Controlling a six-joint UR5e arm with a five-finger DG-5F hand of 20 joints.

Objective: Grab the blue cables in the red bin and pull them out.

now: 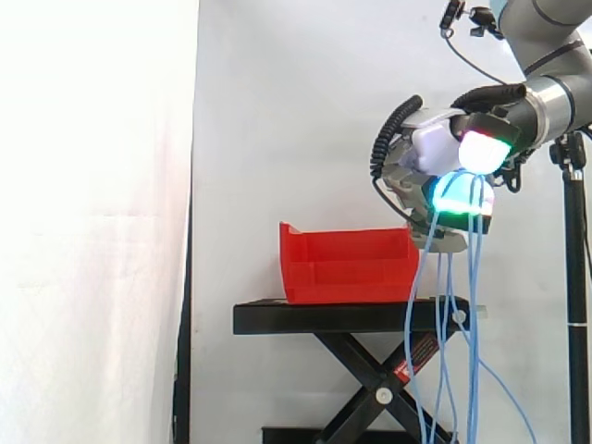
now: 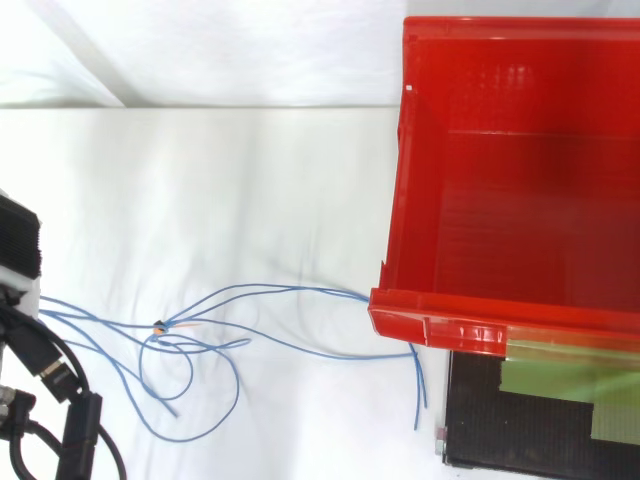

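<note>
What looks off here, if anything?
Nothing damaged. The thin blue cables hang from the hand curled round them, right of the red plastic bin and past the black stand. From above, the strands sprawl in loose loops outside the bin, two reaching its lip: possible snag.

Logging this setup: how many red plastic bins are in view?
1: the red plastic bin sits on the black scissor stand, near the hand holding thin blue cables.

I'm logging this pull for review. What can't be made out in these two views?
Side view: the blue cables hanging from the hand run off the bottom edge, which cuts off their ends.
Side view: the inside of the red bin is hidden by its own wall.
Top view: the bin's right side is cut off by the edge.
</note>
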